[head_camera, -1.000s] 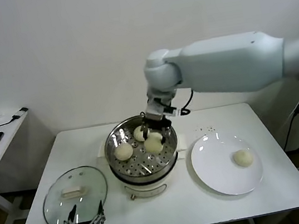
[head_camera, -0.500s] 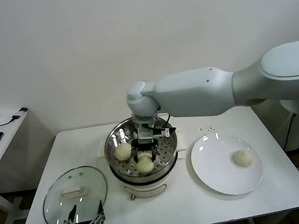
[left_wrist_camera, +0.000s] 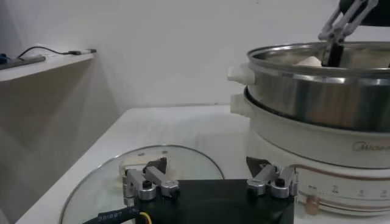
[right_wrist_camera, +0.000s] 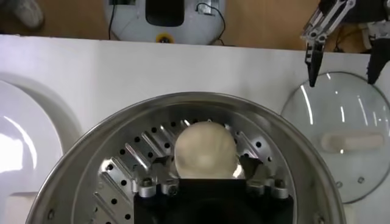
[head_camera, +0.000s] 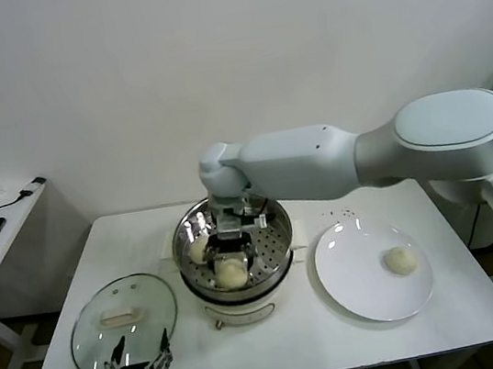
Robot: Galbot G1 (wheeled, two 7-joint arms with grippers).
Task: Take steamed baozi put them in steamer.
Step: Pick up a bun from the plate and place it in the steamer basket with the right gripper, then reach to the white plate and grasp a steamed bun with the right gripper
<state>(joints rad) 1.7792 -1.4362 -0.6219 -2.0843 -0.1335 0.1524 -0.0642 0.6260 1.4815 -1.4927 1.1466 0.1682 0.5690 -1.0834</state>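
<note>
My left gripper [head_camera: 142, 367] idles at the near table edge by the glass lid [head_camera: 122, 316], fingers spread and empty. In the steamer [head_camera: 234, 247], my right gripper [head_camera: 230, 263] stands over a steamed baozi [head_camera: 231, 274] on the perforated tray, fingers wide apart on either side, another bun [head_camera: 199, 248] beside it. One bun [head_camera: 401, 260] lies on the white plate [head_camera: 359, 284]
</note>
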